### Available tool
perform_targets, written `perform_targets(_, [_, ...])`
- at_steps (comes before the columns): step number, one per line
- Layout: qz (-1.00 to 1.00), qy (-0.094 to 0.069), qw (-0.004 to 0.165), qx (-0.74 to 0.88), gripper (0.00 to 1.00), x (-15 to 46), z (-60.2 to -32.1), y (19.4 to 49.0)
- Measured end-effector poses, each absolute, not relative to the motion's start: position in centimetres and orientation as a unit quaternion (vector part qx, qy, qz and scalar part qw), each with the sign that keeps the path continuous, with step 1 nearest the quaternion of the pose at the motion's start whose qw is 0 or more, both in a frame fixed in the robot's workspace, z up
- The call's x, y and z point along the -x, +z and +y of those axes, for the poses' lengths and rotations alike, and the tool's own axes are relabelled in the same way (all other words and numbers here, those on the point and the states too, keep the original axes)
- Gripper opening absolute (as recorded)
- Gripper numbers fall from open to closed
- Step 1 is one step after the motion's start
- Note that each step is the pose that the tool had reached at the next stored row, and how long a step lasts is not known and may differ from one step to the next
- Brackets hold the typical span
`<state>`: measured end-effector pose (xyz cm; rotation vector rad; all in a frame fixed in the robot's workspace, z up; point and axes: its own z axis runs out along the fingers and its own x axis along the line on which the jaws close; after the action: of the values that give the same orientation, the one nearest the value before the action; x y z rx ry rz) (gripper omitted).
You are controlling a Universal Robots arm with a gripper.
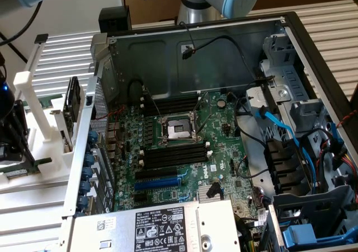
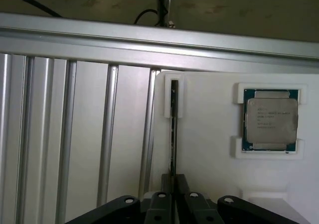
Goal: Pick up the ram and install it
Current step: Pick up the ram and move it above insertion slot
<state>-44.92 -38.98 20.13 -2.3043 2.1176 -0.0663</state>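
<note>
The ram [image 2: 174,129] stands on edge in a slot of a white holder [image 2: 209,149], and the wrist view looks straight down its thin green edge. My gripper [image 2: 174,176] is over the middle of the stick, with a dark finger [image 2: 164,186] pressed against each side, shut on it. In the exterior view the gripper [image 1: 12,134] is at the far left, over the white holder [image 1: 50,151], with a green piece of the ram [image 1: 27,168] showing below it. The motherboard's long black slots [image 1: 173,154] lie inside the open computer case [image 1: 196,50], well to the exterior view's right of the gripper.
A square silver-topped processor chip [image 2: 270,119] sits in its own pocket of the white holder. Ribbed aluminium table rails [image 2: 75,134] run beside the holder. The case's metal side wall [image 1: 84,151] stands between holder and motherboard. Cables and a drive cage [image 1: 302,151] crowd the case's right side.
</note>
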Motion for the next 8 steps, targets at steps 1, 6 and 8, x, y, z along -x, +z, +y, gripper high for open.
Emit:
perform_targets(1, [0.676, -0.021, 0.006, 0.736, 0.12, 44.92, -38.98, 20.13])
perform_targets(6, [0.676, -0.021, 0.006, 0.736, 0.12, 44.92, -38.97, 20.12])
perform_targets(8, [0.676, -0.021, 0.006, 0.736, 0.12, 44.92, -38.97, 20.12])
